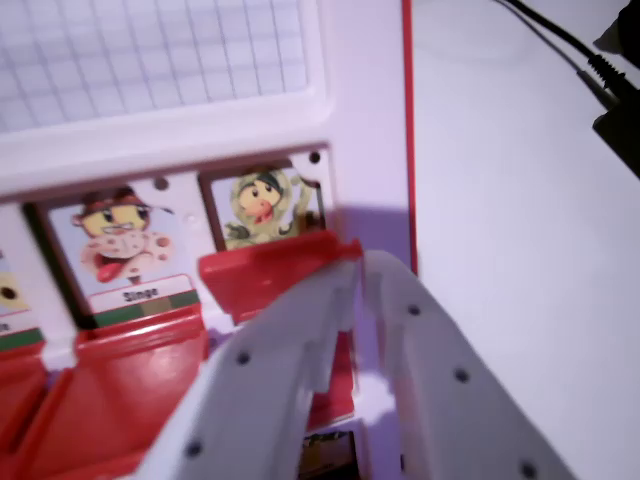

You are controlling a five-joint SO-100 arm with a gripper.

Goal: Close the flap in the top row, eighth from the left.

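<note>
The white game board (200, 125) fills the wrist view's left. Its rightmost flap (262, 275) in the visible row is red and tilted partway, with a yellow-green cartoon figure (262, 205) showing behind it. My white gripper (361, 264) rises from the bottom centre. Its tips meet the flap's right corner. The two fingers lie almost together with only a thin slit and nothing between them. The lower rows are hidden under my fingers.
On the left, a neighbouring red flap (130, 365) lies down under a picture of a figure in a red hat (115, 240). A red strip (408, 120) marks the board's right edge. Beyond it lies white tabletop (520, 260), with black cables (590, 60) at the top right.
</note>
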